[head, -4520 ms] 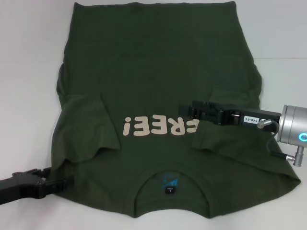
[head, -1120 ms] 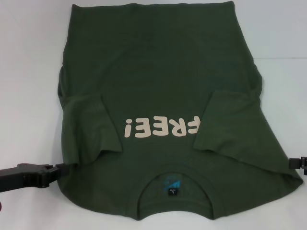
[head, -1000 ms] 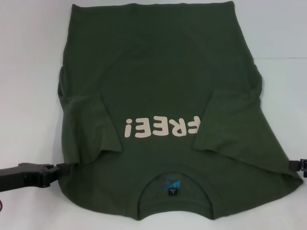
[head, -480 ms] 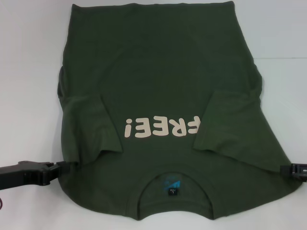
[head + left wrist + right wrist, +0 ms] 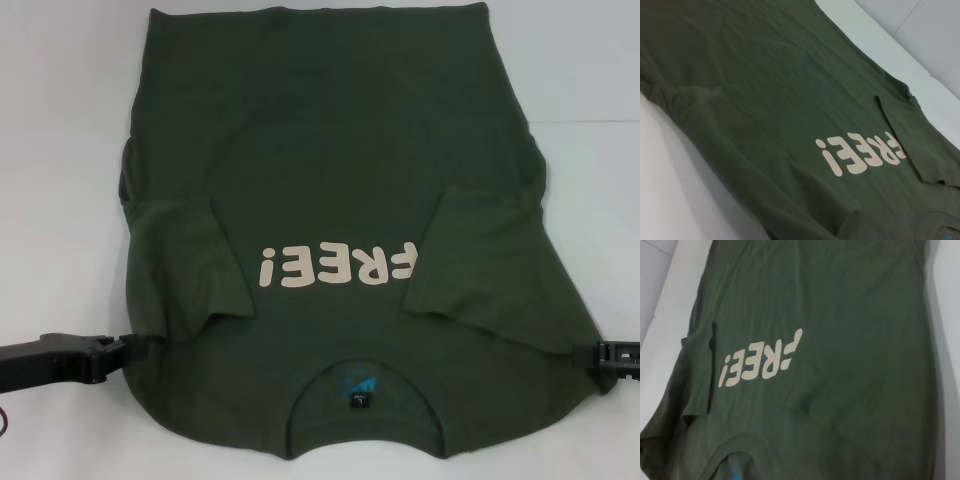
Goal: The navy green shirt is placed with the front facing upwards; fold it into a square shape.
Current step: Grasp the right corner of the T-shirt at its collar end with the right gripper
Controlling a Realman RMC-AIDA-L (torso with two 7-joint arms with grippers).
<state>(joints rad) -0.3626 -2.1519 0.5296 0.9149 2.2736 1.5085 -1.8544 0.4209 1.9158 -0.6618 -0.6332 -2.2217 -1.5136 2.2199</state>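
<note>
**Green Shirt Flat on a White Table**

Plain white table (image 5: 60, 100) all around, bright and bare at both sides. Spread across most of it, the navy green shirt (image 5: 330, 130), lying flat with its front up. Cream "FREE!" lettering (image 5: 335, 265) across the chest, upside down from the head view. Near the close edge, the round neck opening with a small blue-and-black neck label (image 5: 358, 390) inside. Both short sleeves folded inward over the front: left sleeve (image 5: 185, 260) just beside the "!" end of the word, right sleeve (image 5: 480, 260) touching the "F" end and hiding a bit of it. Far hem straight along the far side of the table.

Down low at the shirt's left shoulder corner, the left gripper (image 5: 135, 347), black, lying sideways, tip right at the cloth edge. Its jaws are closed, pinching cloth. At the shirt's right shoulder corner, the right gripper (image 5: 590, 352), also black and low, mostly out of view, tip touching the cloth edge. Cannot tell how its jaws stand.

Same shirt and cream letters in both wrist views, spread over the white top.
</note>
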